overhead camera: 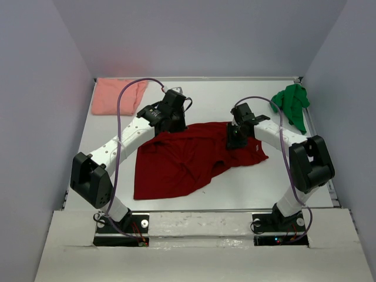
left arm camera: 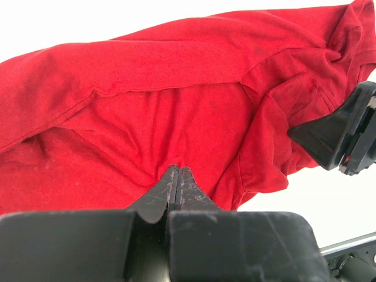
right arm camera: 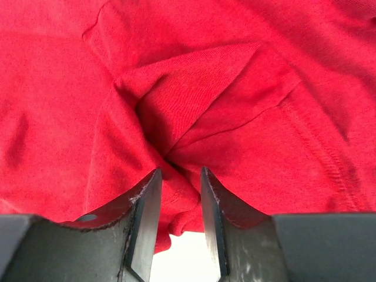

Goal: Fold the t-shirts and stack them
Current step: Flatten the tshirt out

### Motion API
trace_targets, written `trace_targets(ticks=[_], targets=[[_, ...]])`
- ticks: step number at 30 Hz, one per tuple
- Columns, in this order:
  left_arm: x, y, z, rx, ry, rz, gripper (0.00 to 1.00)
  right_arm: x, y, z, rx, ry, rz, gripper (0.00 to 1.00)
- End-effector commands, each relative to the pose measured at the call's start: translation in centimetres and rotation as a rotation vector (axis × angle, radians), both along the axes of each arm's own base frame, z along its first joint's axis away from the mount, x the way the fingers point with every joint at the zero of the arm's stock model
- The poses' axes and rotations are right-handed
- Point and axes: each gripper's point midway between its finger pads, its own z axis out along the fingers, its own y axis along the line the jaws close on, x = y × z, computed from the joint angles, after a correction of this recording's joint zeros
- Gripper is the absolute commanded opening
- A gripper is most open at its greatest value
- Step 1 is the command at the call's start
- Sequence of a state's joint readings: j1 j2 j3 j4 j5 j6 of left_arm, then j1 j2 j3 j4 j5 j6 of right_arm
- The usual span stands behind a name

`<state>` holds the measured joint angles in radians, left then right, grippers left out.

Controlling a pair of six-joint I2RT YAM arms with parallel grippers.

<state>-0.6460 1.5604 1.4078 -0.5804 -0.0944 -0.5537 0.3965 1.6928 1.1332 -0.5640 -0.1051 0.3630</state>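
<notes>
My left gripper (left arm camera: 177,174) is clenched tight, its tips empty and well above the dark red t-shirt (overhead camera: 176,160), which lies spread and rumpled in the middle of the table (overhead camera: 252,183). My right gripper (right arm camera: 179,176) has its jaws half apart with a bunched fold of the same shirt between them; I cannot tell whether they grip it. The pink t-shirt (overhead camera: 114,97) sits at the far left corner and the green t-shirt (overhead camera: 292,103) at the far right.

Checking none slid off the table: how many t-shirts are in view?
3. The dark red t-shirt lies spread centrally; the salmon pink t-shirt sits far left; the green t-shirt is bunched far right. None appears hidden.
</notes>
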Motion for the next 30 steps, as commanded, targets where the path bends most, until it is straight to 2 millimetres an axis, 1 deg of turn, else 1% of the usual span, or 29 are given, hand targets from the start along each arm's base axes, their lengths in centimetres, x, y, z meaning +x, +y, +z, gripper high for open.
trace_targets(ticks=[1, 4, 8, 13, 14, 16, 17, 19, 20, 22, 24, 25, 26, 27, 28, 29, 30], targets=[[0.3, -0.5, 1.7, -0.034, -0.045, -0.013, 0.0, 0.3, 1.8, 1.8, 0.065, -0.066, 0.062, 0.4], [0.2, -0.8, 1.4, -0.042, -0.036, -0.023, 0.0, 0.1, 2.2, 1.7, 0.067, -0.063, 0.072, 0.41], [0.2, -0.7, 1.0, -0.037, -0.03, -0.023, 0.0, 0.1, 2.6, 2.1, 0.073, -0.073, 0.079, 0.43], [0.0, -0.7, 1.2, -0.037, -0.032, -0.024, 0.0, 0.1, 2.7, 1.2, 0.068, -0.046, 0.075, 0.41], [0.1, -0.6, 1.3, -0.038, -0.035, -0.021, 0.0, -0.1, 3.0, 0.9, 0.065, -0.042, 0.081, 0.39], [0.0, -0.5, 1.4, -0.039, -0.038, -0.02, 0.0, -0.1, 3.0, 0.6, 0.063, -0.033, 0.075, 0.34], [-0.1, -0.5, 1.5, -0.039, -0.04, -0.023, 0.0, -0.3, 3.2, 0.4, 0.061, -0.031, 0.083, 0.29], [-0.1, -0.4, 1.7, -0.039, -0.042, -0.02, 0.0, -0.2, 3.1, 0.2, 0.054, -0.031, 0.075, 0.22], [-0.1, -0.4, 1.9, -0.037, -0.045, -0.023, 0.0, -0.3, 3.0, 0.0, 0.051, -0.028, 0.072, 0.1], [-0.1, -0.1, 2.2, -0.036, -0.053, -0.014, 0.0, -0.1, 3.0, 0.0, 0.045, -0.03, 0.066, 0.0], [0.0, 0.3, 2.6, -0.024, -0.07, 0.003, 0.0, -0.4, 3.6, -0.1, 0.043, -0.03, 0.09, 0.0], [0.0, 0.6, 2.9, -0.014, -0.08, 0.019, 0.0, -0.2, 3.7, 0.1, 0.044, -0.038, 0.094, 0.0], [0.2, 1.4, 3.4, 0.013, -0.105, 0.049, 0.0, -0.3, 4.1, 0.3, 0.039, -0.046, 0.112, 0.0], [0.2, 1.7, 3.7, 0.022, -0.115, 0.06, 0.0, -0.2, 4.4, 0.6, 0.029, -0.062, 0.122, 0.0], [0.2, 2.0, 3.9, 0.027, -0.121, 0.07, 0.0, 0.1, 5.6, 1.4, 0.012, -0.099, 0.157, 0.0], [0.2, 2.3, 4.3, 0.03, -0.136, 0.073, 0.0, -0.2, 6.1, 1.8, 0.003, -0.098, 0.181, 0.0], [0.2, 2.4, 4.4, 0.035, -0.137, 0.073, 0.0, -0.6, 7.4, 2.3, 0.001, -0.108, 0.222, 0.0]])
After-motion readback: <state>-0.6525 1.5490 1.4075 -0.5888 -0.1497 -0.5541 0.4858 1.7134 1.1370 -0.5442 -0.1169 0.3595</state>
